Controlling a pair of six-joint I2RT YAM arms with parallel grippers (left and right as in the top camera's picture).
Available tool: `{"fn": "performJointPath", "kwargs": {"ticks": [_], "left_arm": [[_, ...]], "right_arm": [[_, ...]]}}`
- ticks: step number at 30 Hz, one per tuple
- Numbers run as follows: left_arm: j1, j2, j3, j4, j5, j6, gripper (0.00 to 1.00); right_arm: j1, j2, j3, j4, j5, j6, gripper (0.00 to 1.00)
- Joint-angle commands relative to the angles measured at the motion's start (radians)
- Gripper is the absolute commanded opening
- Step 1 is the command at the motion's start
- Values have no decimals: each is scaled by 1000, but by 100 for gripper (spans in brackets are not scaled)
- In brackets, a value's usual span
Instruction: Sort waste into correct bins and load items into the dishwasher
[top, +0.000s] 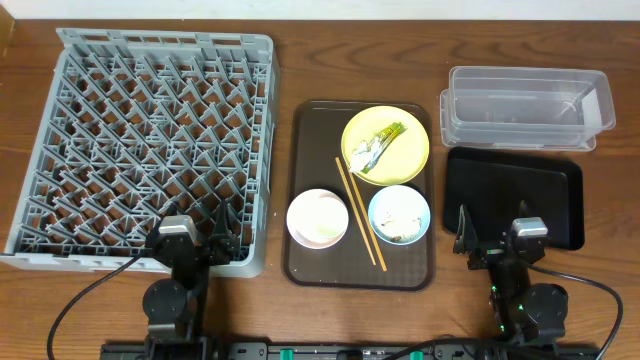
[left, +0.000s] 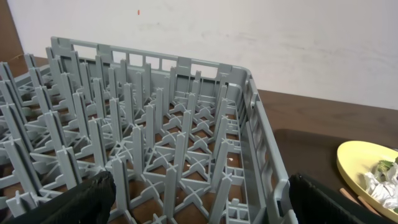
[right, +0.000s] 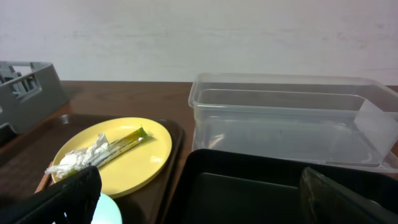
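Starting sort: left gripper (top: 197, 230), right gripper (top: 493, 237) both released, empty; next we take wrapper (top: 387, 133) off far yellow plate (top: 411, 157).

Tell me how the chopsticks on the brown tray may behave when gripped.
The chopsticks look thin and straight, so probably stiff and light. They lie flat on the tray, so a grasp may slip. As a loose pair, they may separate or roll.
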Motion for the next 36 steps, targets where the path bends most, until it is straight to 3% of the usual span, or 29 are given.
{"fn": "performJointPath", "kwargs": {"ticks": [1, 11, 18, 27, 36], "left_arm": [[2, -6, -11, -40, -1, -2, 90], [2, -3, -3, -25, -16, -2, 91], [2, 109, 139, -153, -39, -2, 90], [2, 481, 454, -370, -38, -2, 91], [2, 732, 682, -629, -7, -3, 91]], "right_arm": [[11, -5, -1, -4, 13, -1, 99], [11, -5, 0, 45, 31, 17, 99], [11, 45, 73, 6, 85, 29, 99], [11, 425, 396, -213, 16, 53, 99], [11, 795, 744, -458, -73, 52, 99]]}}
